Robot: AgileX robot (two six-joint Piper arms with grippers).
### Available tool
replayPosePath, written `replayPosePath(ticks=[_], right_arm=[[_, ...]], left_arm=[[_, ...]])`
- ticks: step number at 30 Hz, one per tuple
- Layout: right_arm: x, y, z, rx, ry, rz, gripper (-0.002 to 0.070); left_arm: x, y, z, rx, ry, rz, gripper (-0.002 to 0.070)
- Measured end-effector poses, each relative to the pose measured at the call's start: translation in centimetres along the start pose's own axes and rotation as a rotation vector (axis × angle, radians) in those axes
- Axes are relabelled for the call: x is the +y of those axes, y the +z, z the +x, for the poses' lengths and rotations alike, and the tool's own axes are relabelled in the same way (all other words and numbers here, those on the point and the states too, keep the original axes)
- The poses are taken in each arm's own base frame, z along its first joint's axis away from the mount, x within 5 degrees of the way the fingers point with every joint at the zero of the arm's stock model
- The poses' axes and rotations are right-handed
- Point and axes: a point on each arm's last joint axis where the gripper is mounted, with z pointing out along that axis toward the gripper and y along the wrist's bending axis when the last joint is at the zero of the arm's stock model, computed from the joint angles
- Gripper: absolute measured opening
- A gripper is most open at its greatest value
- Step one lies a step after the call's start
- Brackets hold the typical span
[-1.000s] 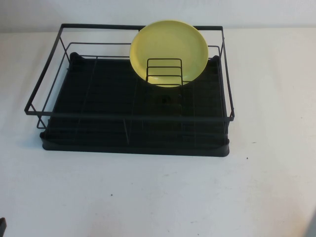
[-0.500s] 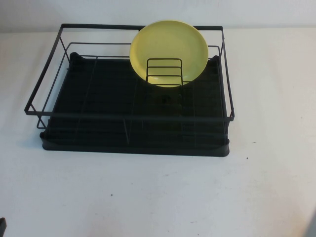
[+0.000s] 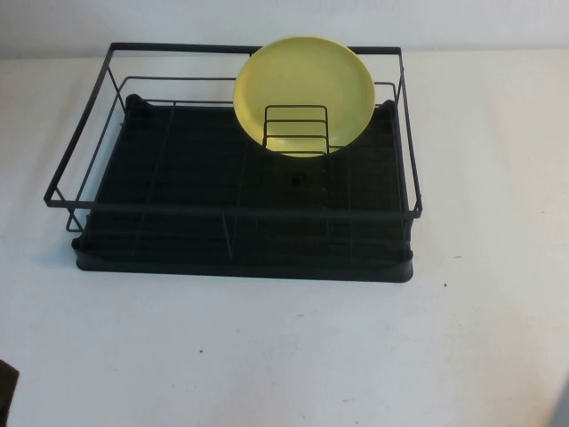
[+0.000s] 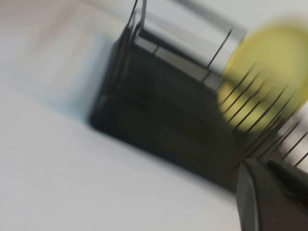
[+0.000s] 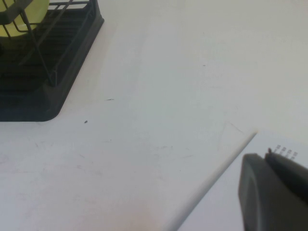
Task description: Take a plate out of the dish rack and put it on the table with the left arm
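The pale yellow plate (image 3: 304, 93) stands on edge at the back right of the black wire dish rack (image 3: 231, 210), leaning behind upright wire dividers (image 3: 296, 129). My left gripper (image 3: 7, 391) shows only as a dark shape at the near left corner of the white table (image 3: 293, 356), far from the rack. In the left wrist view its fingers (image 4: 262, 192) are together and empty, facing the rack (image 4: 159, 110) and plate (image 4: 272, 62). My right gripper (image 5: 267, 156) is shut and empty, above the table to the right of the rack (image 5: 48, 96).
The rack's drip tray base (image 3: 244, 267) sits in the middle of the table. A straight pale edge (image 5: 216, 178) runs across the surface below my right gripper. A few dark specks (image 3: 445, 286) dot the table.
The dark shape of my left arm at the near left corner has grown and risen in the high view. The plate and rack have not moved.
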Motion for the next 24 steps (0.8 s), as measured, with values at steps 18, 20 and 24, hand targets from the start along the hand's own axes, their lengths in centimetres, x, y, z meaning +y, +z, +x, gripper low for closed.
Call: replayPosePath(ticks=[18, 20, 24], right_arm=[[0.0, 0.0, 0.0, 0.0, 0.0, 0.0, -0.002], [0.0, 0.0, 0.0, 0.0, 0.0, 0.0, -0.002], [0.0, 0.0, 0.0, 0.0, 0.0, 0.0, -0.002]], left_arm=[[-0.8, -0.3, -2.1, -0.131, -0.29, 0.061, -0.0004], [-1.8, -0.4, -3.6, -0.069, -0.191, 0.063, -0.0004], [-4.6, 0.1, -9.2, 0.073, 0.088, 0.045, -0.0004]])
